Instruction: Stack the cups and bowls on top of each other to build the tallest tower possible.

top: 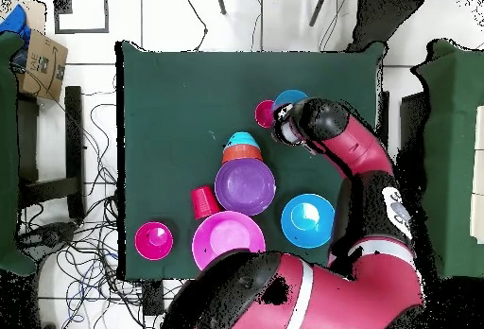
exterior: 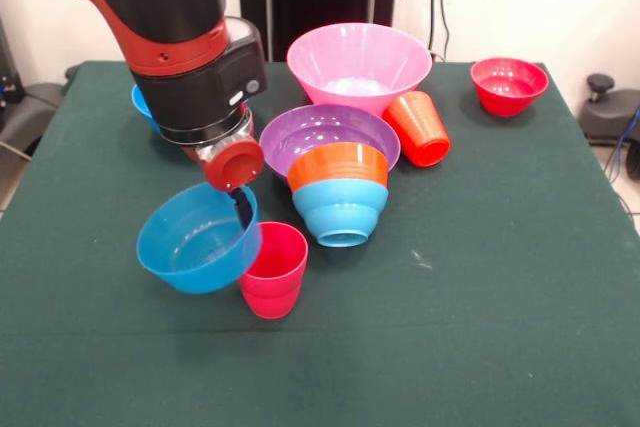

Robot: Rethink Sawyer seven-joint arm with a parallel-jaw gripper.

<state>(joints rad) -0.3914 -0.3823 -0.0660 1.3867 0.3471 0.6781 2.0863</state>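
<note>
Red-black robot arm (exterior: 150, 7) over dark green surface (exterior: 480, 327). Behind tool: large glossy pink plastic bowl (exterior: 358, 65), then wide shallow purple bowl (exterior: 325, 137). Clamped in tool (exterior: 240, 209): deep blue plastic bowl (exterior: 195, 239), held by rim, tilted, raised. Beside tool: small orange bowl (exterior: 338, 164) nested in light-blue bowl (exterior: 340, 210), tipped over. Just below tool, against blue bowl: pinkish-red stepped cup (exterior: 273, 269), upright.

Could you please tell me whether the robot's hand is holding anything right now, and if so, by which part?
The hand grips the tilted, glossy deep blue plastic bowl by its rim, on the edge nearest the pinkish-red plastic cup.
</note>
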